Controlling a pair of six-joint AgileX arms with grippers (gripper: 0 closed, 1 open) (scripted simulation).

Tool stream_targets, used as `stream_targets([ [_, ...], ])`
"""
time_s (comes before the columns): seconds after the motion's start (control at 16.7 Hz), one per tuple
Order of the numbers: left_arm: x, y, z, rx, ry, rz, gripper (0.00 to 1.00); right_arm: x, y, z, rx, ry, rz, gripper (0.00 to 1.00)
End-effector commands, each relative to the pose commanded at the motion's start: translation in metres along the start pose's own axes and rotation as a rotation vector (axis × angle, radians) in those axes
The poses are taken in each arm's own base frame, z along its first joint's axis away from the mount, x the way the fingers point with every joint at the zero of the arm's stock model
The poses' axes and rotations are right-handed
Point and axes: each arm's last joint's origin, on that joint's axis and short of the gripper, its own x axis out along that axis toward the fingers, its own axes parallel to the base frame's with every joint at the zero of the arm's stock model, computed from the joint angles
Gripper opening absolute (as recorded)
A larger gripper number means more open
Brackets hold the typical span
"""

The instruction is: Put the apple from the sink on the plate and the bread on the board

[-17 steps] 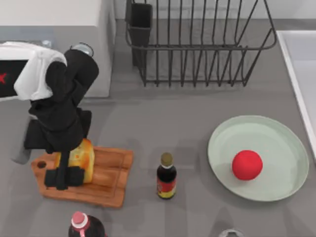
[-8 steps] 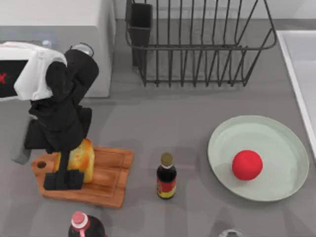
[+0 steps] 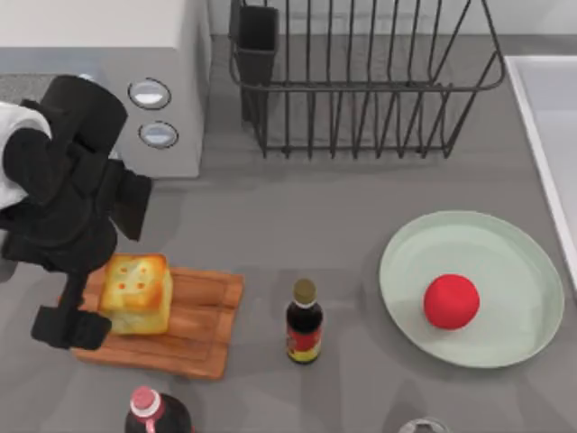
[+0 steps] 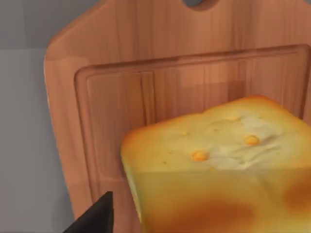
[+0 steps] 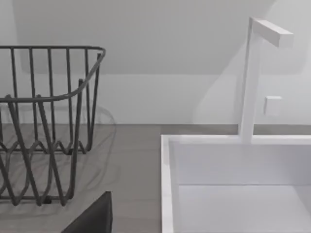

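A: Two task things were in place. The bread (image 3: 137,292) sat on the board (image 3: 194,325) in the lower left of the top view, dimpled face up, on the board's left part near the handle end.

B: And the board's long axis?

A: It ran left to right with a slight downward slant toward the right. In the left wrist view the bread (image 4: 223,170) lay on the board (image 4: 116,97) inside the groove, with the handle hole cut off at the frame's edge.

B: The apple?

A: The apple (image 3: 452,300) rested on the plate (image 3: 505,253) at the right of the frame, a little below the plate's centre. The sink (image 3: 545,108) was cut off at the right edge; its rim and a white faucet (image 5: 255,73) showed in the right wrist view.

B: The left gripper?

A: The left gripper (image 3: 70,329) hung at the board's left end, just beside the bread and not holding it. I could not tell how its fingers stood; the arm covered them.

B: The surface?

A: A grey counter (image 3: 297,216), with a wire dish rack (image 3: 361,81) at the top centre, a white microwave (image 3: 126,54) at the upper left, and a dark sauce bottle (image 3: 304,322) between board and plate. A pink-capped bottle (image 3: 149,410) was cut off at the bottom edge.
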Motion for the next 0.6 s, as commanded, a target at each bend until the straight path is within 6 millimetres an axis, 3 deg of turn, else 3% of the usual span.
stream_targets([
  [0.3,-0.039,0.043,0.021,0.309,-0.050,-0.297,1.00,0.000,0.000,0.000,0.000,0.000,0.000,1.00],
  [0.6,-0.057,0.099,0.038,0.654,-0.280,-0.608,1.00,0.000,0.000,0.000,0.000,0.000,0.000,1.00],
])
